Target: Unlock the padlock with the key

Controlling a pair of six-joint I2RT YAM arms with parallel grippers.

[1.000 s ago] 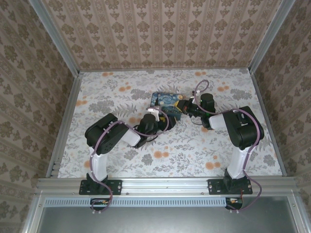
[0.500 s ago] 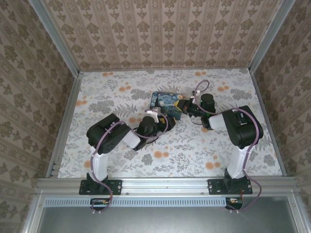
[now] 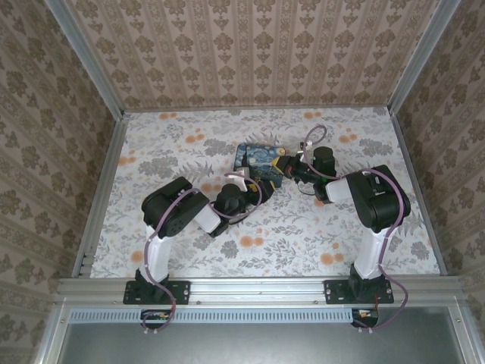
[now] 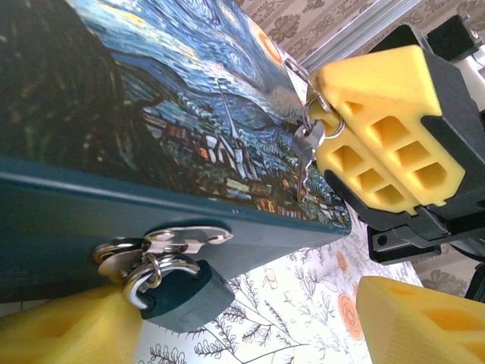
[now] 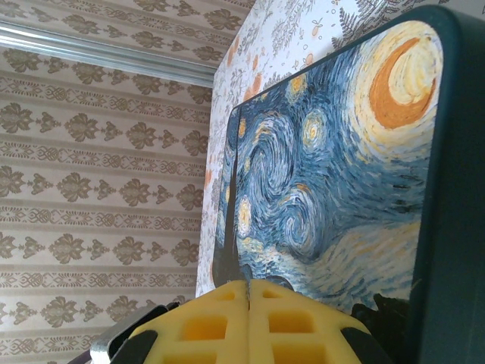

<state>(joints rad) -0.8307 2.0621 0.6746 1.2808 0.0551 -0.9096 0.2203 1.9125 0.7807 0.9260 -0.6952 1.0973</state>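
The teal padlock hangs by its silvery shackle from the hasp on the front wall of the painted tin box. My left gripper is open. The padlock lies against its left yellow finger, and the other finger is far off to the right. My right gripper is shut. In the left wrist view its yellow fingers pinch a small ring with the key dangling over the box's lid. From above, both grippers meet at the box.
The box sits mid-table on the flowered cloth. Patterned walls and metal rails enclose the table on three sides. Open cloth lies to the left, right and front of the arms.
The left arm's elbow has swung to the right while its gripper stays at the box's front. The right arm has held still.
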